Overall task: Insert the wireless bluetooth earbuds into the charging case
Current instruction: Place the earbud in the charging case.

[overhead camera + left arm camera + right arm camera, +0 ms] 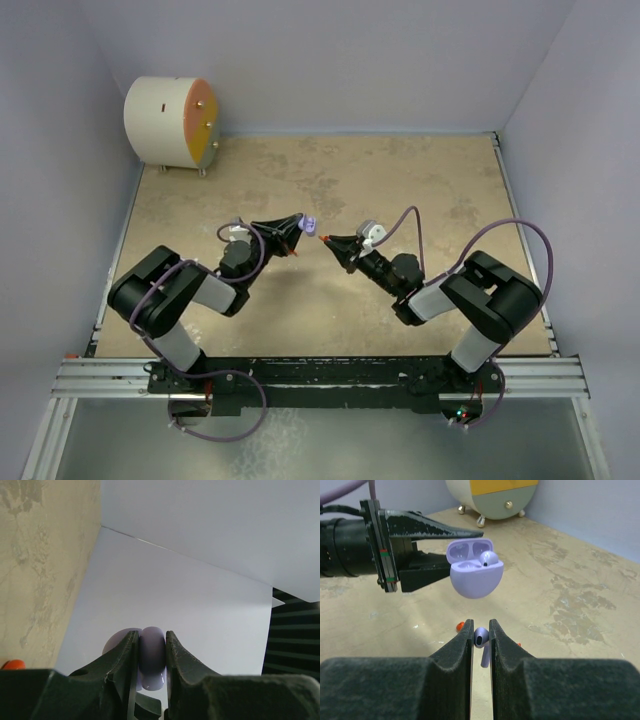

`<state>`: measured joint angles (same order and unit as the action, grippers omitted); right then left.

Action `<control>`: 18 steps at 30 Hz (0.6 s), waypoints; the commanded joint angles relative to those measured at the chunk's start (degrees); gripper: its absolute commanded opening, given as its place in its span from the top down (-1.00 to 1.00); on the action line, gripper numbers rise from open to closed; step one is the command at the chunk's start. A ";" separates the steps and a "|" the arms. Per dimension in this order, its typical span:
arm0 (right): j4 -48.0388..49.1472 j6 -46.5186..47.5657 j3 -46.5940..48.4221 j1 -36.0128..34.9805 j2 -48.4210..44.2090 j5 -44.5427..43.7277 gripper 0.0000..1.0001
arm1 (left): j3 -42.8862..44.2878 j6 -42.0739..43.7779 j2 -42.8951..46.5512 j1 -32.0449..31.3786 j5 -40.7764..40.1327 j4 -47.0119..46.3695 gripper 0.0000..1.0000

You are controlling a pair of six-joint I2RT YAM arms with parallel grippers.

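Lavender earbud (481,640) pinched in right jaws, mostly hidden; left jaws clamp open lavender case (474,577).

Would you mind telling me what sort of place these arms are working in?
Probably a lab test cell, not a home: plain walls box in a mottled tabletop, a metal mounting rail runs along its near edge, and a toy-like drum sits in the corner.

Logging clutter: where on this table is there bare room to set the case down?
The far strip of the table, from the white drum across to the right wall, is bare. So is the near strip between the arm bases. Mid-table is crowded: the left gripper holds the lavender case facing the right gripper with an earbud, small red pieces beneath.
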<state>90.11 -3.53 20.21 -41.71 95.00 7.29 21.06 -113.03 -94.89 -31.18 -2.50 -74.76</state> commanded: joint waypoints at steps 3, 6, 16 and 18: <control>38.72 -0.25 -0.15 -0.10 -1.11 1.53 1.00 | -2.14 -1.89 -3.51 -1.35 -2.21 -7.75 1.00; 39.57 -0.04 0.36 -0.12 -1.47 1.82 1.00 | -2.62 -2.62 -5.72 -2.27 -2.48 -10.87 1.00; 43.37 -0.26 2.50 -0.08 -0.87 3.23 1.00 | -2.69 -5.44 -9.57 -4.68 -3.67 -15.88 1.00; 43.79 -0.27 2.95 -0.08 -1.10 3.46 1.00 | -2.77 -5.53 -9.29 -4.93 -3.91 -15.56 1.00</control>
<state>90.32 -3.75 20.99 -41.71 94.98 9.08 18.74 -117.30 -104.36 -35.46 -4.84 -83.40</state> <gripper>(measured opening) 0.164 0.236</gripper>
